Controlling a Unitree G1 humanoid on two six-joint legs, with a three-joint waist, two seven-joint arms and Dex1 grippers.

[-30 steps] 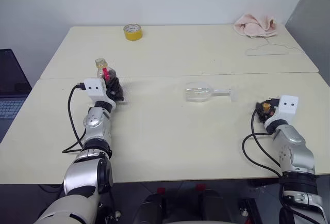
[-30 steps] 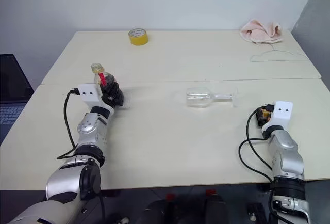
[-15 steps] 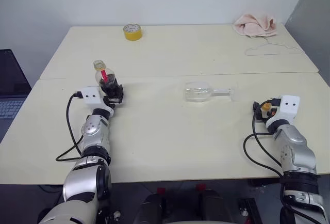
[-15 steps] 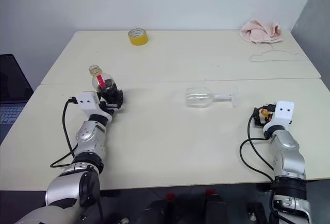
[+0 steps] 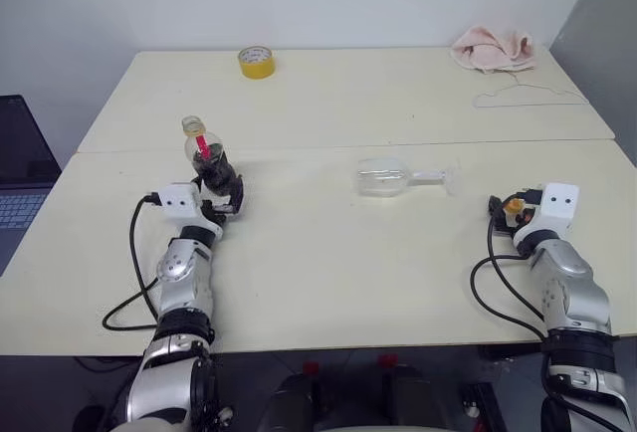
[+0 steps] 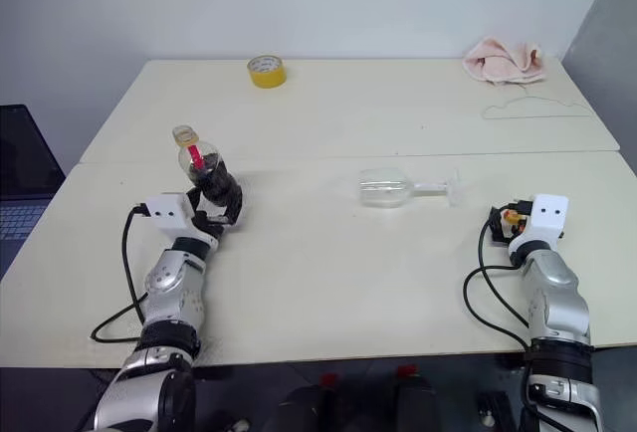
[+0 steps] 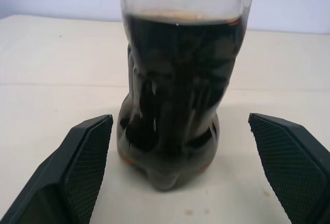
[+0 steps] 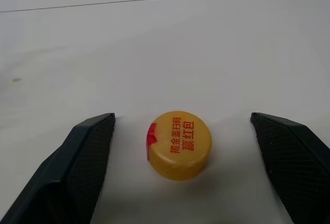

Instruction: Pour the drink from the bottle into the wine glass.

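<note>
The bottle [image 5: 206, 151] stands on the table at the left, its lower half full of the dark drink [image 7: 172, 95]. My left gripper [image 5: 225, 200] sits just in front of it, open. Its fingers [image 7: 82, 167] flank the bottle's base with a gap on each side. The wine glass [image 5: 382, 177] lies on its side at the table's middle, stem and foot pointing right. At the right my right gripper [image 5: 501, 209] is open. A yellow bottle cap [image 8: 179, 144] lies on the table between its fingers [image 8: 77, 167], untouched.
A yellow tape roll [image 5: 256, 61] sits at the far left of the back table. A pink cloth [image 5: 493, 49] and a thin wire hanger [image 5: 528, 97] lie at the far right. A laptop [image 5: 18, 168] is off the table's left edge.
My left gripper has let go of the bottle, opened wide and drawn back toward me. The bottle stays standing where it was. The right arm has kept still.
</note>
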